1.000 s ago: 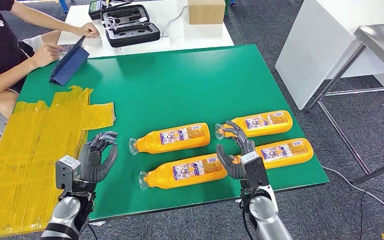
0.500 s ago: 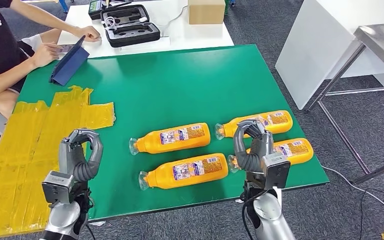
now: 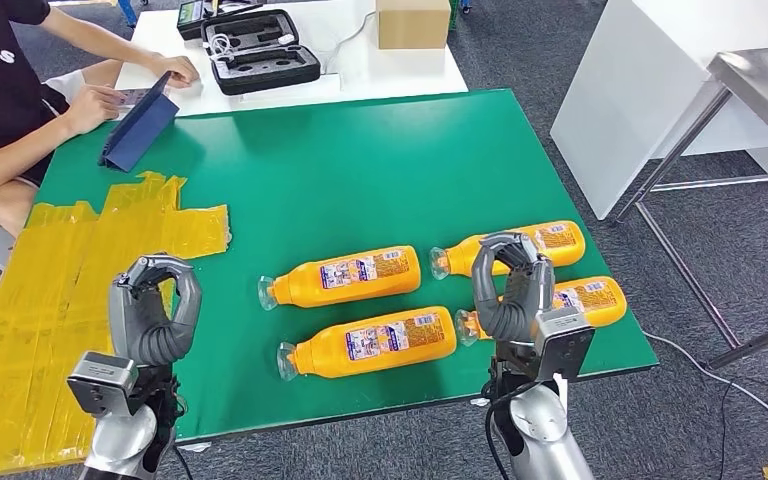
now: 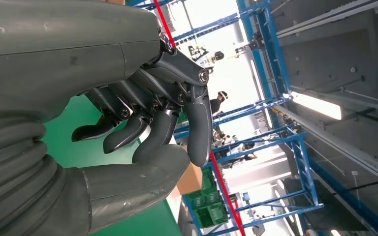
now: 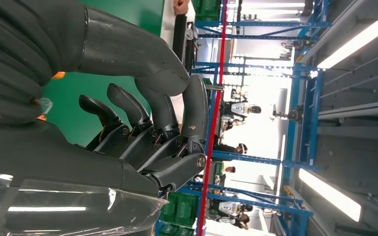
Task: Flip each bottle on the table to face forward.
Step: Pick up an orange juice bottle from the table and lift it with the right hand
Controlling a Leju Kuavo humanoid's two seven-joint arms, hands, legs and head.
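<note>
Several orange bottles lie on their sides on the green table (image 3: 360, 170), caps to the left and labels up: one mid-table (image 3: 345, 276), one nearer the front edge (image 3: 370, 342), one at the right (image 3: 520, 245), and one at the near right (image 3: 585, 300). My right hand (image 3: 510, 285) is raised upright with its fingers curled in, holding nothing, and it hides the neck of the near-right bottle. My left hand (image 3: 155, 310) stands upright near the table's front left, fingers curled and empty. Curled empty fingers (image 4: 142, 128) show in the left wrist view. The right wrist view likewise shows curled fingers (image 5: 147, 123).
Yellow tape (image 3: 80, 280) covers the table's left part. A person (image 3: 0, 100) sits at the far left by a blue tablet cover (image 3: 138, 125). Behind stands a white table with a black case (image 3: 260, 55) and a cardboard box (image 3: 412, 22). A white cabinet (image 3: 650, 90) stands right.
Both hands have turned upright and curled their fingers in; both have risen, with little sideways movement. The bottles have not moved.
</note>
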